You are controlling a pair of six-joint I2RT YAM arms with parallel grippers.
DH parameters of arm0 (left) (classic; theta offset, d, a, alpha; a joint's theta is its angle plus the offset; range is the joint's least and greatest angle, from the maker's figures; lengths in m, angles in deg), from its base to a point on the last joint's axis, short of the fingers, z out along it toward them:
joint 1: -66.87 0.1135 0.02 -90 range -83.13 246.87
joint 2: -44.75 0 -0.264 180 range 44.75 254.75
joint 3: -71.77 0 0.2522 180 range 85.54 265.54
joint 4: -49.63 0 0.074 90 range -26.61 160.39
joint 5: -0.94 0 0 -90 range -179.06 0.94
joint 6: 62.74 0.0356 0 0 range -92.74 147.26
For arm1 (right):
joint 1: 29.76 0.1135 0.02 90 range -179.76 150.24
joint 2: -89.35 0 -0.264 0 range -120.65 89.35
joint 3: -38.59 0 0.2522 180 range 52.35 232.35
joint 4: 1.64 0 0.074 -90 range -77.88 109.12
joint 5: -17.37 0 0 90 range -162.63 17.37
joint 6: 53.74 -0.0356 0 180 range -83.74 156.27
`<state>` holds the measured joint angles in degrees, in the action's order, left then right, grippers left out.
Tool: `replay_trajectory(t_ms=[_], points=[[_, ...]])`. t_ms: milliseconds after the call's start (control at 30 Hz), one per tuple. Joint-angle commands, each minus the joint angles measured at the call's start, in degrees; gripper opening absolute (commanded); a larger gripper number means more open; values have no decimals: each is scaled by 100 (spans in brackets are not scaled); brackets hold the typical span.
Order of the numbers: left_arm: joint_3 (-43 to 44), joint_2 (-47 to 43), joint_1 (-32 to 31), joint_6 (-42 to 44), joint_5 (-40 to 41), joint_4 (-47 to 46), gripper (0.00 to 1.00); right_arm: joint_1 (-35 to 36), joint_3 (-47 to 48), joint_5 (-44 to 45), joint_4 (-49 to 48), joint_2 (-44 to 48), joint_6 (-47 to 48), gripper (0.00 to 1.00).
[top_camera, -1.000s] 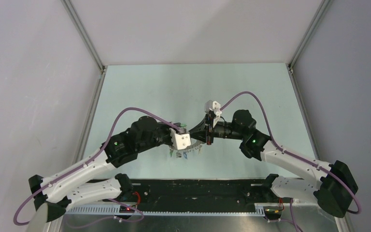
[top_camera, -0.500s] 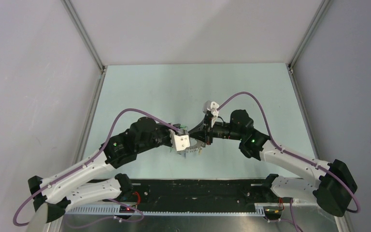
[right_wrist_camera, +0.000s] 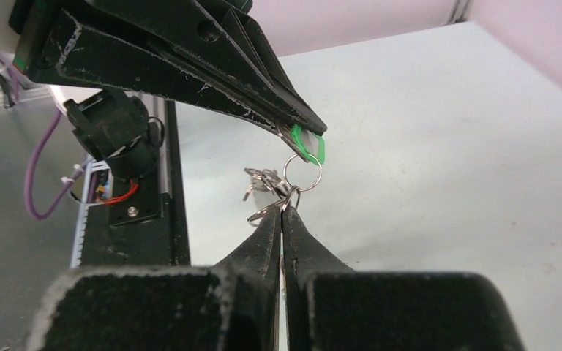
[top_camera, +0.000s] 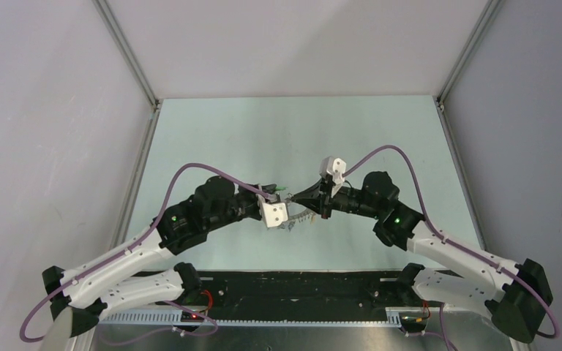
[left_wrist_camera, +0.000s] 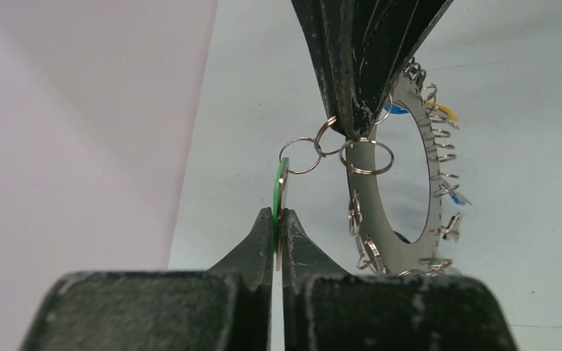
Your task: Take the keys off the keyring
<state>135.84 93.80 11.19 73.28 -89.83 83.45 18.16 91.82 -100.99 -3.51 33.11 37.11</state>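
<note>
My left gripper (left_wrist_camera: 279, 212) is shut on a green-tagged key (left_wrist_camera: 281, 183), held edge-on between its fingertips. Two small linking rings (left_wrist_camera: 301, 155) run from that key to the keyring (left_wrist_camera: 369, 197), a wide flat grey ring hanging upright with several small rings and coloured keys (left_wrist_camera: 450, 194) along its rim. My right gripper (left_wrist_camera: 355, 133) comes in level from the right and is shut on the keyring's top edge. In the right wrist view my right gripper (right_wrist_camera: 282, 210) pinches the ring's edge below the green key (right_wrist_camera: 311, 148). From above, both grippers meet over the table's middle (top_camera: 290, 197).
The pale green table (top_camera: 263, 131) is walled left, right and behind. A black rail (top_camera: 300, 285) runs along the near edge between the arm bases. Purple cables (top_camera: 190, 172) loop over both arms.
The right arm has drawn back to the right and the left gripper has edged up and left. The small rings now stretch between the grippers.
</note>
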Motion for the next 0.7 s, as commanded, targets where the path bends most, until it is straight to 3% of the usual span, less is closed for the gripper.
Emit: replay_trajectory(t_ms=[0,667], points=[[86,-166,110,29,267,-738,0,51,-133,62,-6,382,451,0],[63,-56,97,-25,-150,-732,0,97,-229,-300,-2052,232,132,0]])
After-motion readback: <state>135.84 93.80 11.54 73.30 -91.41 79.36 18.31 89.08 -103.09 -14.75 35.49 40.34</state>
